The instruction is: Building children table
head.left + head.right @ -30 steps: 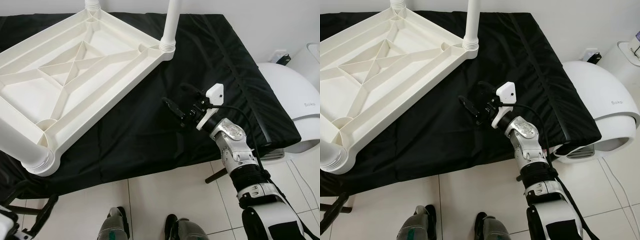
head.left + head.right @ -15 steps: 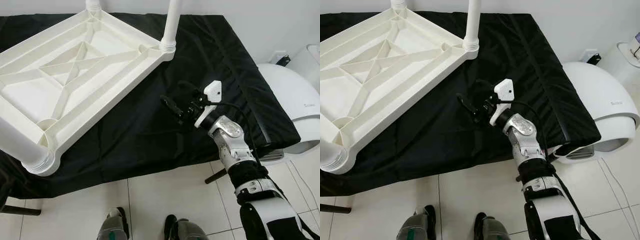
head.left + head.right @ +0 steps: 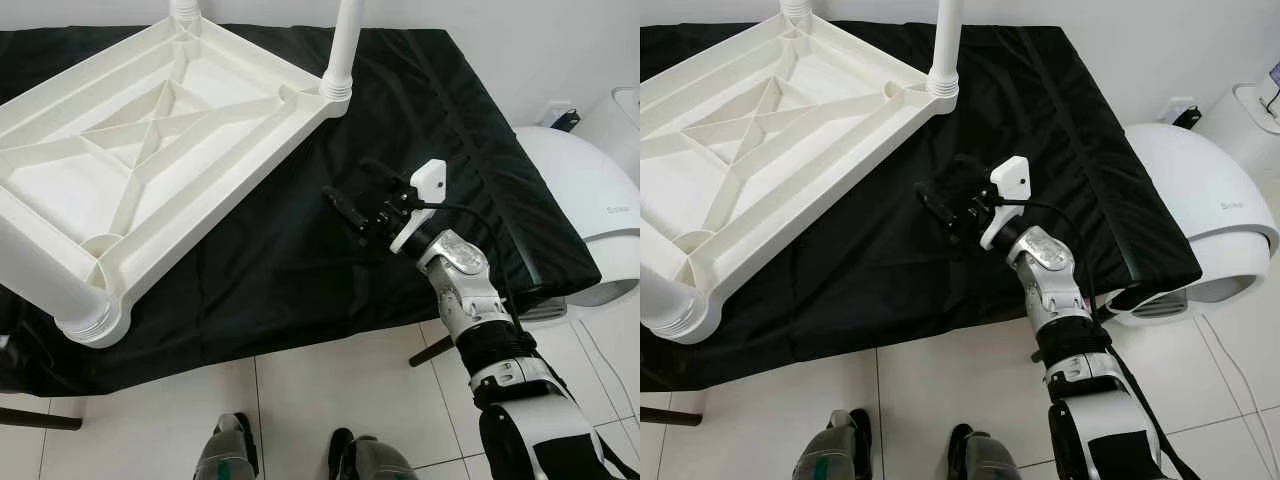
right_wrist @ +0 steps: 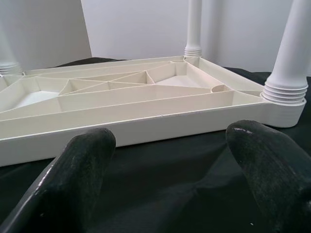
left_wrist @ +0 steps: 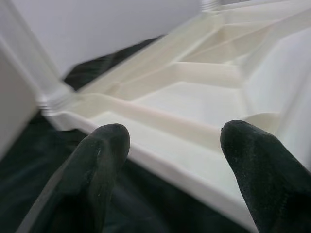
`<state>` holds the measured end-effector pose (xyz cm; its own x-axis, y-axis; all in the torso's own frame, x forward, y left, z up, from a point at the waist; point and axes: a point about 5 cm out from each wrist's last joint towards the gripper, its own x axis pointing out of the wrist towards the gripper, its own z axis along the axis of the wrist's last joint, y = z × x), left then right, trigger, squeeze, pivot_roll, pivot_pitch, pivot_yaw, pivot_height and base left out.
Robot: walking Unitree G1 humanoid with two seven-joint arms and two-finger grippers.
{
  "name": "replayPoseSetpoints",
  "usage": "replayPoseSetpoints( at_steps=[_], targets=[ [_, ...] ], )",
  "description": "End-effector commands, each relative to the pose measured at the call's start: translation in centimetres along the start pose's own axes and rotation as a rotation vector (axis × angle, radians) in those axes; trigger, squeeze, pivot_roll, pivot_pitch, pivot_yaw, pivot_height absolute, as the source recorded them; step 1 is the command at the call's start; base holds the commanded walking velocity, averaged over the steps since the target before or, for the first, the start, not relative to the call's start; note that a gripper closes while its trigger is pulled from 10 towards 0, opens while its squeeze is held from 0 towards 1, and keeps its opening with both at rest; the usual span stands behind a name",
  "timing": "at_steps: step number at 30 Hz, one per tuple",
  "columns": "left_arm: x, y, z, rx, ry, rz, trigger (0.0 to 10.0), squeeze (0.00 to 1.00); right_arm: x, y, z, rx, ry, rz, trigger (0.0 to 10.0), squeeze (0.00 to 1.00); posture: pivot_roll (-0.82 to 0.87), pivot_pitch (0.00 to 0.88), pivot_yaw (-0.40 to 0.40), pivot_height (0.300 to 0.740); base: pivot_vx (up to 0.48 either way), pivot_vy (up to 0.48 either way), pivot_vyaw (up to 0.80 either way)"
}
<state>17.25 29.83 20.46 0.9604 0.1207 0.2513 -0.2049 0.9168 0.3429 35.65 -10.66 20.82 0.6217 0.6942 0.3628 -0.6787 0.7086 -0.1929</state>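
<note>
The tabletop [image 3: 150,150] lies upside down on a black cloth [image 3: 420,120] that covers a raised surface. This position exposes its ribbed underside and corner sockets, so that legs screw in from above. Three legs are fitted: one at the far corner [image 3: 343,45], one at the back corner [image 3: 184,8], and one at the near-left corner [image 3: 45,290], which rises toward the camera. The fourth corner is outside the head views.

The right gripper [image 3: 362,203] hovers over the cloth, near the tabletop's long edge but apart from it. Its fingers [image 4: 272,170] are spread wide and hold nothing. The wrist view looks along them toward the edge and the threaded leg collar [image 4: 285,92], which suggests a stand-off pose between steps.

The left gripper [image 5: 175,170] is also spread and empty. It points at a tabletop corner from close by, with a leg [image 5: 19,92] beside it.

The rib compartments hold nothing. A white domed appliance [image 3: 590,200] stands on the tiled floor [image 3: 330,380] to the right.
</note>
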Motion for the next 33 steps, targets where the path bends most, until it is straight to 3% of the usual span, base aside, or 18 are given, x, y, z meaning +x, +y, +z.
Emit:
replayPoseSetpoints(
  at_steps=[1, 2, 4, 14, 24, 27, 33],
  targets=[
    [0.4, -1.3, -0.1, -0.028, 0.015, 0.059, 10.0, 0.00, -0.8, 0.0, -0.4, 0.006, 0.008, -0.020, 10.0, 0.00, 0.24, 0.202, -0.089, 0.740, 0.000, 0.000, 0.00],
    [0.4, -1.3, -0.1, -0.028, 0.015, 0.059, 10.0, 0.00, -0.8, 0.0, -0.4, 0.006, 0.008, -0.020, 10.0, 0.00, 0.24, 0.202, -0.089, 0.740, 0.000, 0.000, 0.00],
    [0.9, -2.9, 0.1, -0.099, 0.000, 0.021, 10.0, 0.00, -1.0, 0.0, -0.4, 0.003, 0.009, -0.031, 10.0, 0.00, 0.23, 0.200, -0.085, 0.740, 0.000, 0.000, 0.00],
    [3.1, -6.2, 0.8, -0.183, -0.003, -0.043, 10.0, 0.00, -1.5, -0.8, 0.0, -0.022, 0.012, -0.059, 10.0, 0.00, 0.20, 0.195, -0.071, 0.740, 0.000, 0.000, 0.00],
    [5.2, -7.8, 1.4, -0.210, -0.010, -0.150, 10.0, 0.00, -1.5, -1.2, 0.6, -0.040, 0.004, -0.076, 10.0, 0.00, 0.18, 0.203, -0.057, 0.740, 0.000, 0.000, 0.00],
    [6.5, -8.1, 1.4, -0.190, 0.004, -0.195, 10.0, 0.00, -1.6, -1.4, 0.8, -0.048, 0.004, -0.086, 10.0, 0.00, 0.16, 0.207, -0.042, 0.740, 0.000, 0.000, 0.00],
    [9.0, -9.0, 1.1, -0.232, 0.048, -0.265, 10.0, 0.00, -1.9, -1.9, 1.2, -0.068, 0.002, -0.118, 10.0, 0.00, 0.13, 0.204, -0.027, 0.740, 0.000, 0.000, 0.00]
  ],
)
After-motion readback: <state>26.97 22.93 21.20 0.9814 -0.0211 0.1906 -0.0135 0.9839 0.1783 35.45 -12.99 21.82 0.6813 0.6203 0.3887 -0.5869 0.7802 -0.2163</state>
